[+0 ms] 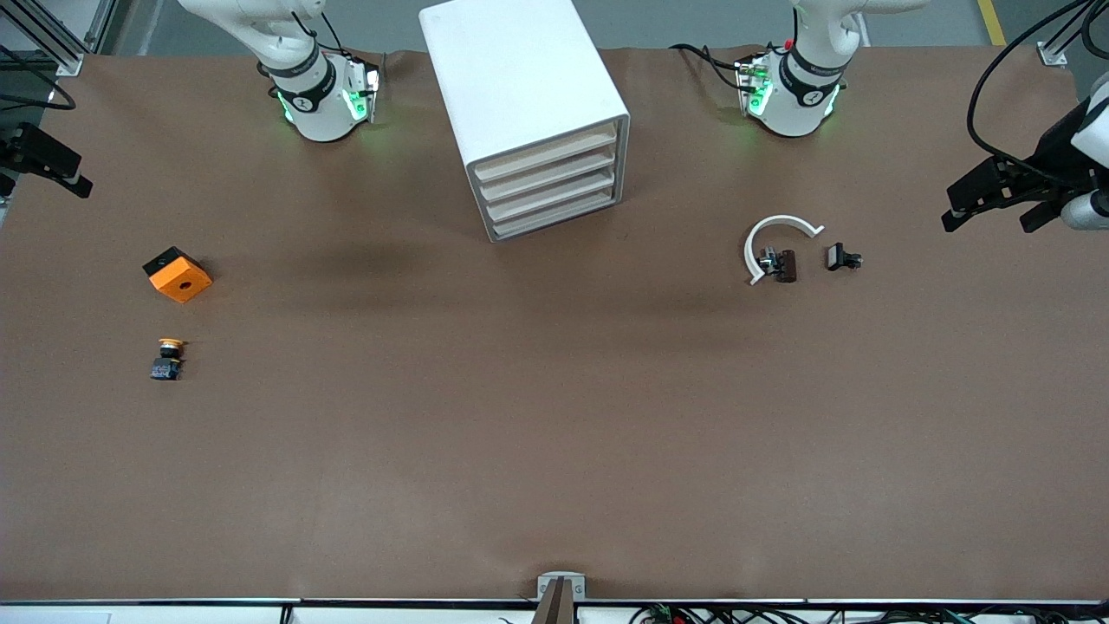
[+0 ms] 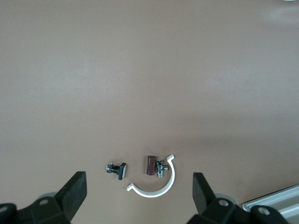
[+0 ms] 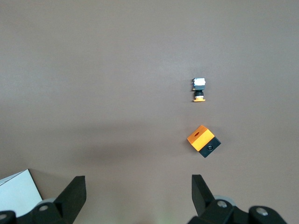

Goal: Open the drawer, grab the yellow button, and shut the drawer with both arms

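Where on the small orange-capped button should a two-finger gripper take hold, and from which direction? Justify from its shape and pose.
Probably across the blue-grey body of the button, coming straight down from above. It appears to lie on its side on the table, so the body's sides are free, while the orange cap is thin. The orange cube sits apart, farther from the front camera. The open right gripper looks best placed.
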{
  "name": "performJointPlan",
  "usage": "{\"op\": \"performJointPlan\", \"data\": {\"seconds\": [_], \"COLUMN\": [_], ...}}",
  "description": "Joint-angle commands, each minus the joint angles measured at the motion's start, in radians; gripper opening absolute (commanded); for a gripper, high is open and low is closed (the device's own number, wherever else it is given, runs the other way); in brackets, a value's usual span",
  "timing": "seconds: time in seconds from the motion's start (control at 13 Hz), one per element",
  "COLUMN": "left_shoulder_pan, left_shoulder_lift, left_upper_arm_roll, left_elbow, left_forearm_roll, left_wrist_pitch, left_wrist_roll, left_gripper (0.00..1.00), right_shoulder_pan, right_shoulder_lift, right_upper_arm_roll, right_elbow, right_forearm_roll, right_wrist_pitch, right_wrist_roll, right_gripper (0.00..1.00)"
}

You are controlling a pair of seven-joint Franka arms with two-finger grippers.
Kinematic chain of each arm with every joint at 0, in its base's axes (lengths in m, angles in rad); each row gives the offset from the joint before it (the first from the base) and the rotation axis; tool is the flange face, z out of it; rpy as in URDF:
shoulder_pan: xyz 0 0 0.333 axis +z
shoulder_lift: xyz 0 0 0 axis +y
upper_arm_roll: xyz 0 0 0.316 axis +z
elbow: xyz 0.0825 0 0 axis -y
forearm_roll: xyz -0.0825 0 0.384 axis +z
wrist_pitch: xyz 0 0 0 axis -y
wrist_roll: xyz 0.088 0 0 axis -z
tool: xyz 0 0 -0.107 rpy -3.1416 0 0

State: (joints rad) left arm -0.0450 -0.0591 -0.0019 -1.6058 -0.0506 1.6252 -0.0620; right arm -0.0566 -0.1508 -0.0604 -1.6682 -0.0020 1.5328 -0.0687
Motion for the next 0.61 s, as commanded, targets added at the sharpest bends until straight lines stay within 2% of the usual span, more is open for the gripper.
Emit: {"op": "performJointPlan", "data": {"seconds": [0.0, 0.54], "left_shoulder_pan": [-0.003, -0.003], "left_shoulder_lift": [0.002, 0.002], "left_upper_arm_roll": [-0.006, -0.006], "left_elbow": [0.032, 0.041], "left_forearm_roll": [0.017, 0.017], "left_wrist_pitch": [-0.016, -0.016], "left_wrist_roll": [-0.021, -0.021], "left_gripper": [1.00, 1.00], "right_shoulder_pan": [-0.008, -0.008], "right_shoulder_lift": [-0.033, -0.033], "right_upper_arm_roll": [0.004, 0.004], "right_elbow": [-0.030, -0.030], "right_forearm_roll": [-0.006, -0.006], "right_wrist_pitch": [0.001, 0.001], "right_wrist_roll": [-0.011, -0.011], "right_gripper": [1.00, 1.00]}}
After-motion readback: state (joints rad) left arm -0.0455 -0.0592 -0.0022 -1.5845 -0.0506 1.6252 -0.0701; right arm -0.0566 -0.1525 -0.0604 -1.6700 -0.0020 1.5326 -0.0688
